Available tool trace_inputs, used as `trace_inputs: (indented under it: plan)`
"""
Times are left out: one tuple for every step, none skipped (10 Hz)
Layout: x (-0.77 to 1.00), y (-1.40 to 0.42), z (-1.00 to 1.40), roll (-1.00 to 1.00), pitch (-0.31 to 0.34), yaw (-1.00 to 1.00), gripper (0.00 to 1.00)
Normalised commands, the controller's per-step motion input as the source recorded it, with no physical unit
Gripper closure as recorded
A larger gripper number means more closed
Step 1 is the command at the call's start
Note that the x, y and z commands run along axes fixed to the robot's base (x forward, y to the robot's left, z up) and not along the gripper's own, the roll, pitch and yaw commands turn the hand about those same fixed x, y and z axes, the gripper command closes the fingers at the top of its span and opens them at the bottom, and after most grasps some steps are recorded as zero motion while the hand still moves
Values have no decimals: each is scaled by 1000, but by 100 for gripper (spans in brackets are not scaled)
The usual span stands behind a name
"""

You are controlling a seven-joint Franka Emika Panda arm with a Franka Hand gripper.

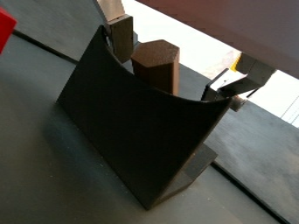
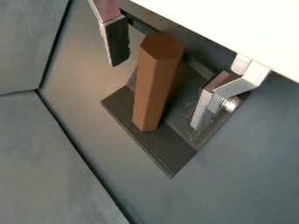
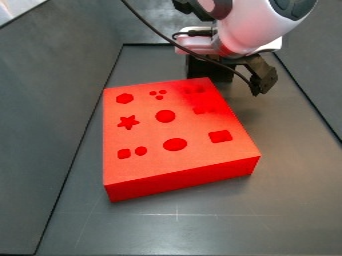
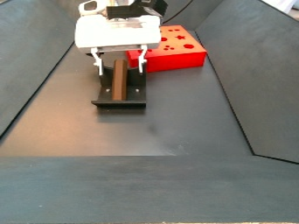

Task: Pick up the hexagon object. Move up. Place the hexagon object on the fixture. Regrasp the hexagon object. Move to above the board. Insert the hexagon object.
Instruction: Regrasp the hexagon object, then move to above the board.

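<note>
Hexagon object [image 2: 156,80], a brown peg, leans at a slant in the fixture [image 2: 146,140] in a wrist view, centre of frame, its lower end on the dark base plate; gripper [image 2: 167,72] sits around it w/ fingers [image 2: 117,39] spread wide, a clear gap showing each side of the peg, so the tool is released and not touching it; one finger is at upper left, its mate at right by the white housing.

In a wrist view the peg [image 1: 156,68] shows above the curved dark wall of the fixture [image 1: 135,131], which fills the middle of the frame; fingers [image 1: 121,39] stand either side, apart from the peg; gripper [image 1: 170,66] spread here too; a sliver of the red board [image 1: 5,31] shows at the far left edge.

In a side view the board [image 3: 167,135] takes up the centre, holes in its top at left and middle; the arm's white body is at upper right, gripper [image 3: 221,75] low behind the board's far right corner; peg and fixture can't be made out here.

In a side view, upper left of frame, the fixture [image 4: 119,103] rests on the grey floor w/ the peg [image 4: 121,80] leaning at a slant in it; gripper [image 4: 118,61] hangs directly over its far end; board [image 4: 177,46] just to the right, apart from the fixture.
</note>
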Motion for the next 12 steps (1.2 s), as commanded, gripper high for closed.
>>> trace_inputs:
  plan:
    - [20,-31,-174,52,15,35,0]
    - [21,-30,-174,52,15,38,0]
    - [21,-30,-174,52,15,39,0]
    - [0,0,0,0,0,0,100]
    - [27,-142,1000,-214,133,-71,100]
    - [27,-142,1000,-214,134,-72,100]
    - [18,-127,1000,-187,153,-37,100]
    - [14,-120,1000,-156,149,1,100]
    - [9,-114,1000,-100,135,47,100]
    - [7,-107,1000,-71,116,75,100]
    - [8,-101,1000,-60,101,88,100]
    - [8,-95,1000,-52,89,92,100]
